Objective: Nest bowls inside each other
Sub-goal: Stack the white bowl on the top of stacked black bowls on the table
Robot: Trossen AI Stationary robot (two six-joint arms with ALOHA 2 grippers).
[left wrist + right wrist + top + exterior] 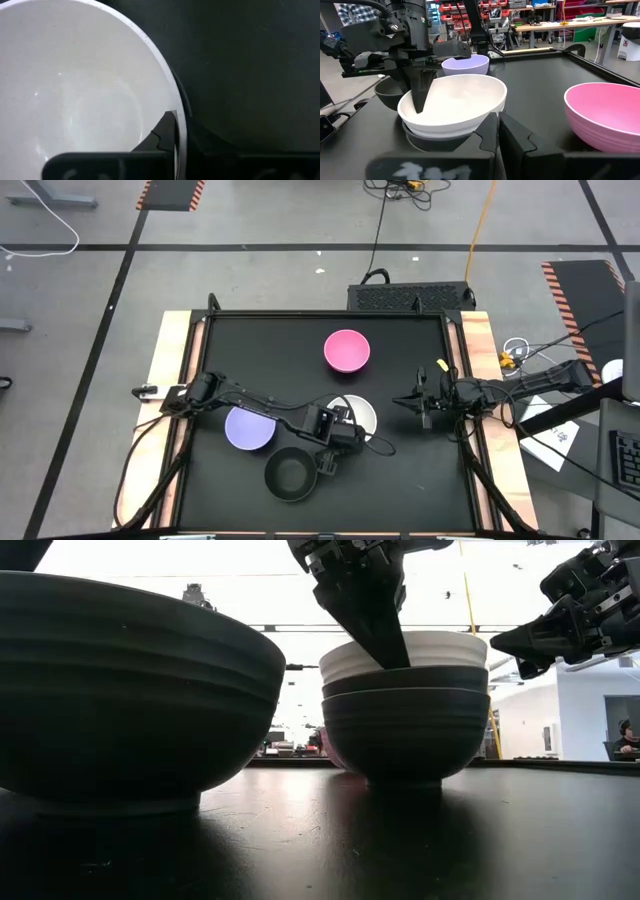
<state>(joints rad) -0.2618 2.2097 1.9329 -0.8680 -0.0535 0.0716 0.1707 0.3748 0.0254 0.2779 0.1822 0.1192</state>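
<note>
The left gripper [420, 95] pinches the rim of the white bowl [457, 105], which sits nested in a black bowl [427, 140]. A lavender bowl [466, 64] stands to the left, a pink bowl [605, 117] apart near the tabletop's edge.

black table [400, 470] carries pink bowl [347, 350], lavender bowl [246, 429], lone black bowl [289, 475], white-topped stack [405, 720] (black bowls under)

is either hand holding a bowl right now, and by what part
The left hand is shut on the rim of the white bowl, which sits nested in the black bowls. The right hand is shut and holds nothing.
</note>
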